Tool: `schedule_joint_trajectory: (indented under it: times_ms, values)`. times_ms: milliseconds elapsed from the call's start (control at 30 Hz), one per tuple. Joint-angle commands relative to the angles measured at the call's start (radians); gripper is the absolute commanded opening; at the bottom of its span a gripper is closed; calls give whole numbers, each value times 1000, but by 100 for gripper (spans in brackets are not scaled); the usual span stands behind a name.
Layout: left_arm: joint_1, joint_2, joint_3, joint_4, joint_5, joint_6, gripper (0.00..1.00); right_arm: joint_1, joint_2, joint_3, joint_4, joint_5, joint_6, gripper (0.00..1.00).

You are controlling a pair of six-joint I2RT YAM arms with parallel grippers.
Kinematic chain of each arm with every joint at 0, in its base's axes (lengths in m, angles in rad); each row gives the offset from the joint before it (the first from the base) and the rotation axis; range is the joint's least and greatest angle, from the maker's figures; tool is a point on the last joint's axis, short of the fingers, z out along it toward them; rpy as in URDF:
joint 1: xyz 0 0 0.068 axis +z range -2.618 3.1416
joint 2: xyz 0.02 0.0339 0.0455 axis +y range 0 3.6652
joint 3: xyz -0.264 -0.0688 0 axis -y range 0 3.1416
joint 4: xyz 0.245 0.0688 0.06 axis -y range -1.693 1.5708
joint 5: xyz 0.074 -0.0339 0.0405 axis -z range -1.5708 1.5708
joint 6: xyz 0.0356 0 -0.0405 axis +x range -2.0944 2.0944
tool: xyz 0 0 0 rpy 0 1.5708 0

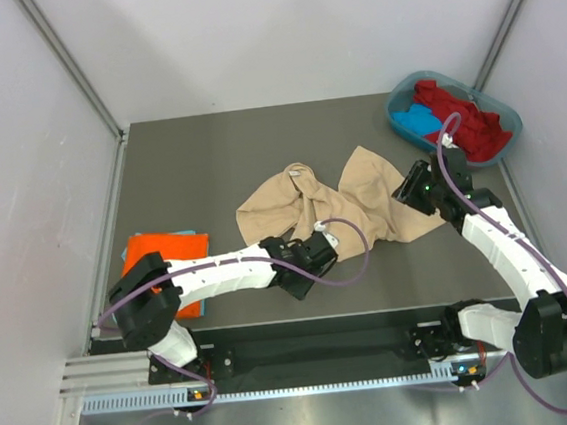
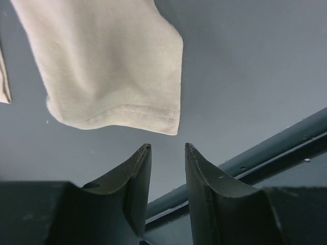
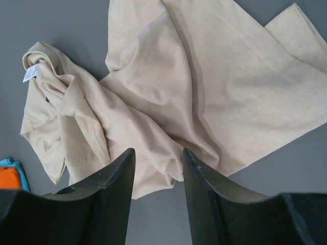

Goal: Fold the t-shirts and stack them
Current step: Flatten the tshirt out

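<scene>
While the beige t-shirt (image 1: 333,203) lies crumpled mid-table, both grippers are empty, jaws parted.
left gripper (image 2: 167,146) just short of a hem, right gripper (image 3: 157,150) over the body: I'd pinch opposite edges and pull flat first. Count: one beige; one orange t-shirt (image 1: 167,252) on one light-blue t-shirt (image 1: 196,305), left; one red t-shirt (image 1: 463,117), one blue t-shirt (image 1: 417,119) in tub (image 1: 509,122).

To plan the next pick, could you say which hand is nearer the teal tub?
Right. The right hand is over the beige shirt, just short of the tub; the left hand is mid-table, farther off.
</scene>
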Motion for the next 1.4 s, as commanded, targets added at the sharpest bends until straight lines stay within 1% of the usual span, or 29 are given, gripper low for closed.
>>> schedule_joint_trajectory:
  times_ms: [0, 500, 600, 633, 733, 833, 1000, 1067, 1100, 1133, 1167, 1233, 1267, 1333, 1367]
  values:
    - [-3, 11, -23, 59, 19, 33, 38, -11, -5, -1, 36, -7, 1, 43]
    - [5, 143, -44, 119, 21, 49, 37, -17, -23, 1, 29, -7, -13, 43]
    - [16, 157, -58, 121, 4, 35, 29, -20, -28, -2, 30, -5, -15, 43]
    - [20, 157, -60, 122, -1, 30, 20, -20, -30, -2, 29, -5, -15, 43]
    - [37, 142, -61, 116, -24, 7, 8, -21, -28, -4, 29, -5, -19, 43]
    - [71, 116, -48, 95, -82, -20, 0, -21, -30, -1, 30, -7, -22, 44]
    - [149, 38, -11, 59, -151, -53, 0, -21, -28, 7, 36, -17, -28, 46]
    - [199, -30, 33, 53, -127, -63, 0, -21, -16, 11, 50, -25, -33, 48]
    - [224, -56, 50, 52, -113, -71, 0, -21, 12, 16, 70, -20, -38, 51]
    - [255, -80, 69, 50, -69, -80, 0, -21, 32, 25, 76, -14, -39, 52]
    - [331, -122, 110, 49, -45, -103, 0, -24, 59, 65, 76, -10, -41, 53]
    - [414, -148, 153, 26, -25, -122, 0, -30, 154, 120, 50, 0, -44, 53]
    - [484, -159, 211, 3, -37, -131, 0, -30, 185, 149, 38, 3, -44, 53]
    - [532, -156, 277, -78, -89, -139, 0, -30, 278, 227, 13, 21, -36, 54]
    - [563, -153, 343, -106, -131, -142, 0, -30, 308, 275, -6, 30, -35, 54]
